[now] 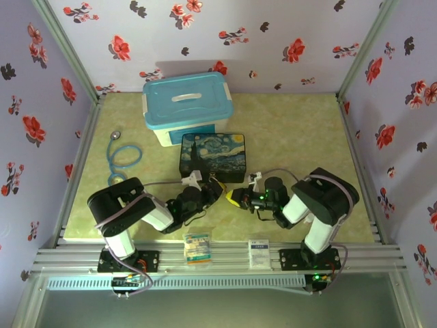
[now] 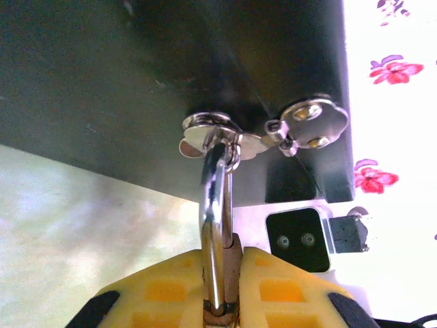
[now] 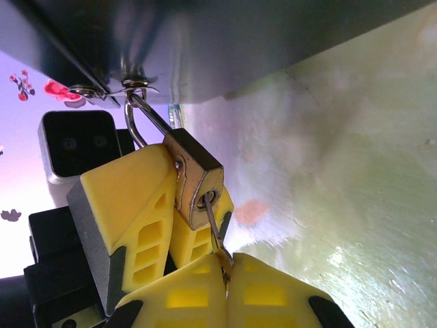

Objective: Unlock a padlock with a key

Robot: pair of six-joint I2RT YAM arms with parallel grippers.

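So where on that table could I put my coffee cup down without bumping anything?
Widest bare patch: the right half of the table, bordered by the blue-lidded bin and the Starry Night box. Crowded: in front of that box, where the left pincer and right pincer meet at the padlock.

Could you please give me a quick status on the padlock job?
Left gripper shut on the padlock body. Right gripper shut on the key, tip in the keyhole. Shackle hooked through the box hasp; no obstruction seen.
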